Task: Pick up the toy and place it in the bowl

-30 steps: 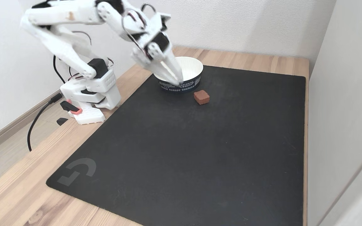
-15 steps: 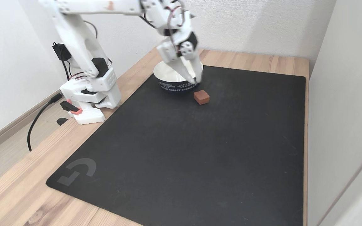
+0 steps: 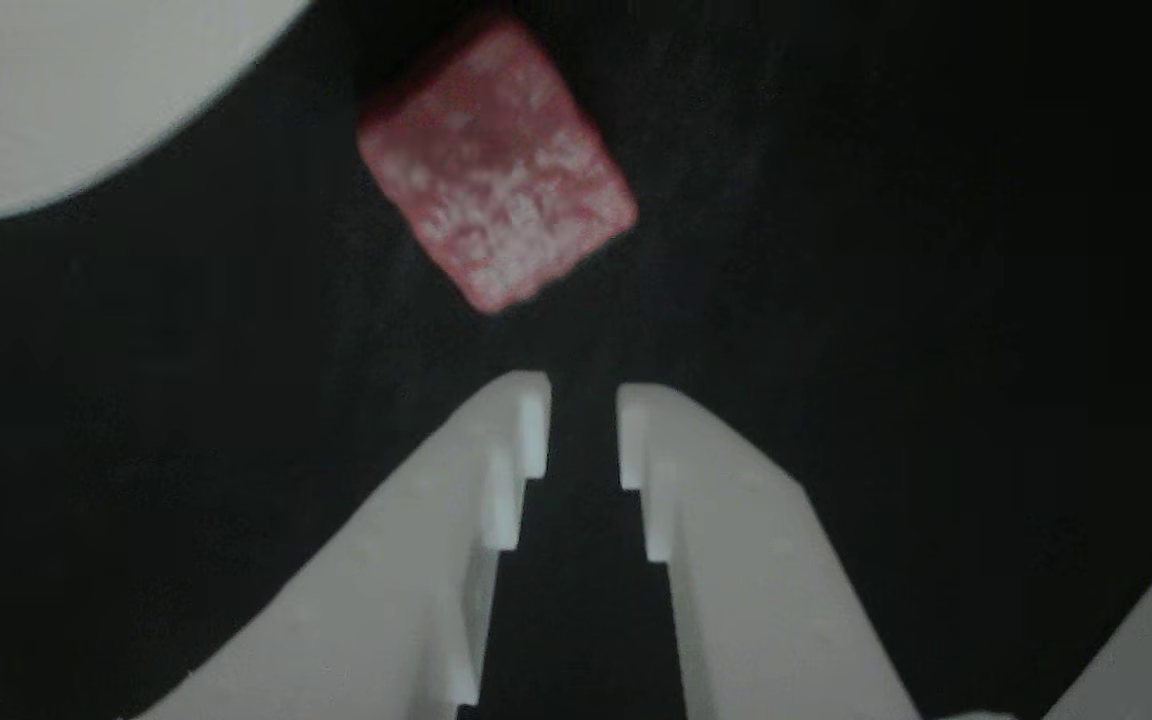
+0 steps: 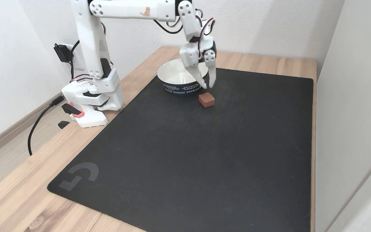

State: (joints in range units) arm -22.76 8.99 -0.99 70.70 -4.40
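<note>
Toy (image 4: 206, 99) sits on your black mat (image 4: 188, 154), just beside the bowl (image 4: 172, 72). Your gripper (image 4: 208, 86) hangs directly above it, empty, with its fingertips (image 3: 533, 425) only narrowly parted around nothing.

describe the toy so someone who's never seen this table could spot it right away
Find the black mat covering most of the wooden table, then the round bowl near its far edge. The toy sits on the mat just beside the bowl, below the gripper. It is a small reddish cube, the only red thing on the mat.
</note>
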